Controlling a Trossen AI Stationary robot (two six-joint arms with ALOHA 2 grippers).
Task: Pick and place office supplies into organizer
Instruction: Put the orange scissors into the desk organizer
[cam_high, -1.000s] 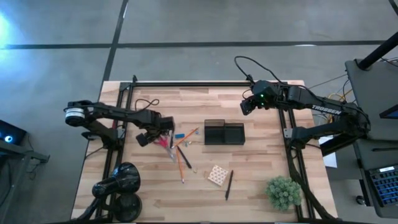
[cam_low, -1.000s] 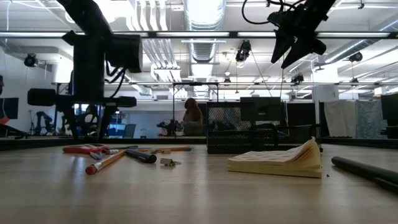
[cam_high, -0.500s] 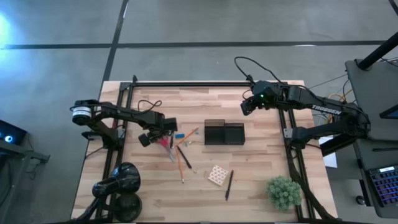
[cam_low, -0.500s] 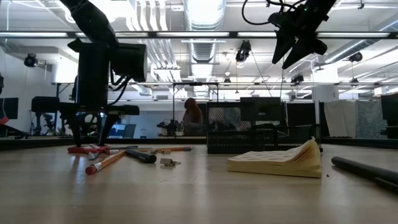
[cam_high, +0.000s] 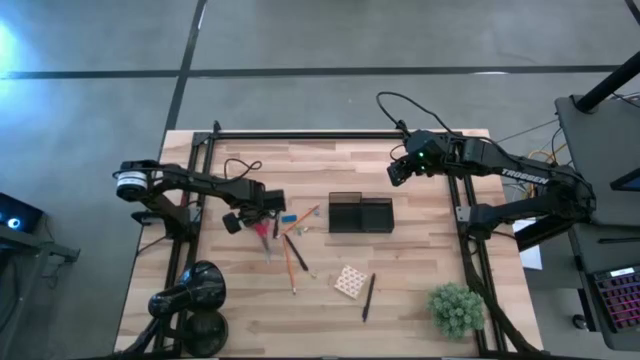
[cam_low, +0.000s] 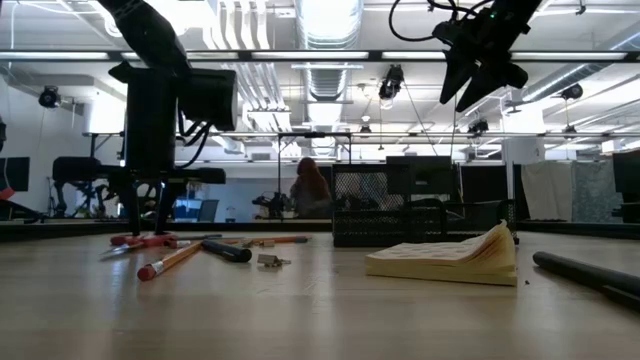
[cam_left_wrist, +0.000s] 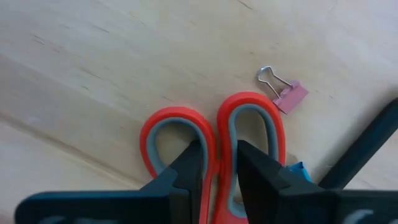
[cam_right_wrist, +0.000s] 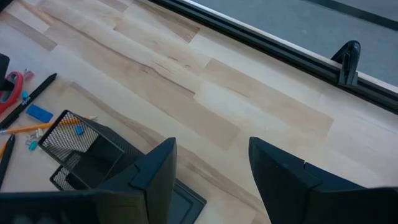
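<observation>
The red-handled scissors (cam_high: 264, 231) lie flat on the table left of the organizer (cam_high: 360, 214), a dark mesh box with two compartments. My left gripper (cam_left_wrist: 221, 171) points down on the scissors' handles and is shut on them. Orange pencils (cam_high: 291, 264) and a dark pen (cam_high: 369, 297) lie nearby. So do a small blue piece (cam_high: 289, 217) and the note pad (cam_high: 350, 281). My right gripper (cam_high: 398, 170) hangs open high over the far right of the table, beyond the organizer (cam_right_wrist: 81, 155). My left gripper comes from above, pointing down, with one finger (cam_left_wrist: 189, 171) in each handle loop of the scissors. The two inner sides of the loops (cam_left_wrist: 219, 140) are pinched between the fingers. The scissors (cam_low: 140, 240) lie flat on the table.
A pink binder clip (cam_left_wrist: 283, 93) lies beside the scissors' handles. A black round lamp-like object (cam_high: 195, 295) stands at the near left corner. A green spiky plant ball (cam_high: 456, 308) sits at the near right. Black rails (cam_high: 300, 135) frame the table.
My left gripper has moved a little toward the table's right edge and down onto the scissors. Its fingers have then closed on the handles. The right arm has kept still.
</observation>
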